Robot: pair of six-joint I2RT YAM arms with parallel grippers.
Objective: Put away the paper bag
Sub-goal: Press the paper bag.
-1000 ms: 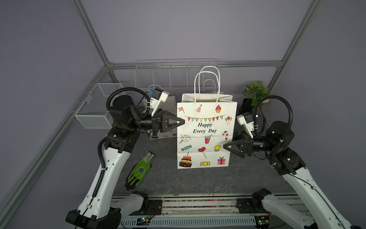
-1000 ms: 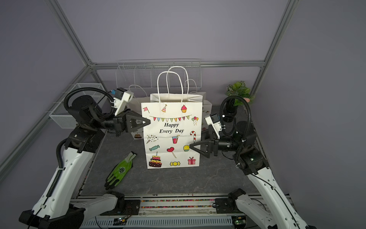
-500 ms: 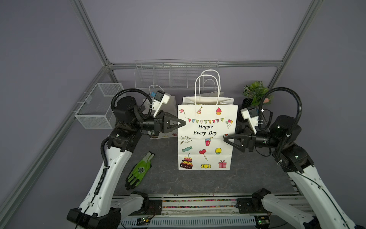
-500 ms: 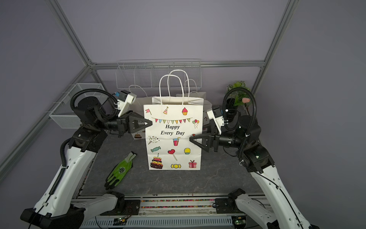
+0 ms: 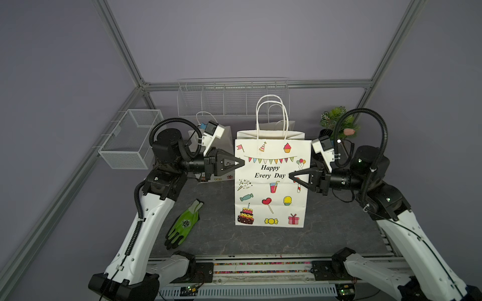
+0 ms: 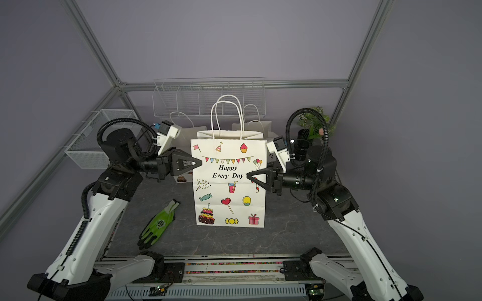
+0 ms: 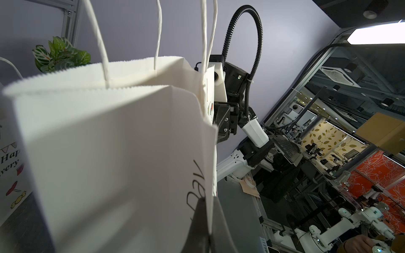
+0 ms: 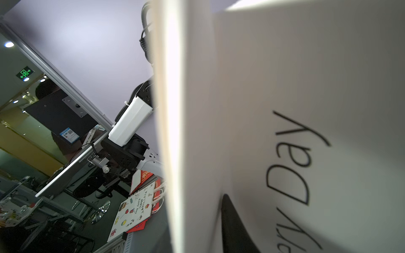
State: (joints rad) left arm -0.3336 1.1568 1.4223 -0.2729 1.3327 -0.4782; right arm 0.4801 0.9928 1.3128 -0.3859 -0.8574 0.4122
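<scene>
The white paper bag (image 5: 271,182) (image 6: 229,182), printed "Happy Every Day", is held upright above the table with its handles up. My left gripper (image 5: 243,163) (image 6: 200,163) is shut on the left edge of the bag's front panel. In the left wrist view the gripper (image 7: 207,208) pinches the bag's (image 7: 109,142) paper edge between both fingers. My right gripper (image 5: 290,177) (image 6: 247,177) is closing on the bag's right edge at mid-height. The right wrist view shows one dark finger (image 8: 232,225) pressed against the bag (image 8: 306,87); the other finger is hidden behind the paper.
A green glove (image 5: 184,225) lies on the dark table (image 5: 326,234), left of the bag. Two more white bags (image 5: 224,135) (image 5: 276,125) stand behind. A wire basket (image 5: 130,142) hangs at the left, a wire rack (image 5: 232,96) at the back, a plant (image 5: 336,122) back right.
My right gripper, open beside the bag a second ago, has risen and moved in, and is closing on the bag's right edge. The left gripper keeps its hold; the bag shifted slightly.
</scene>
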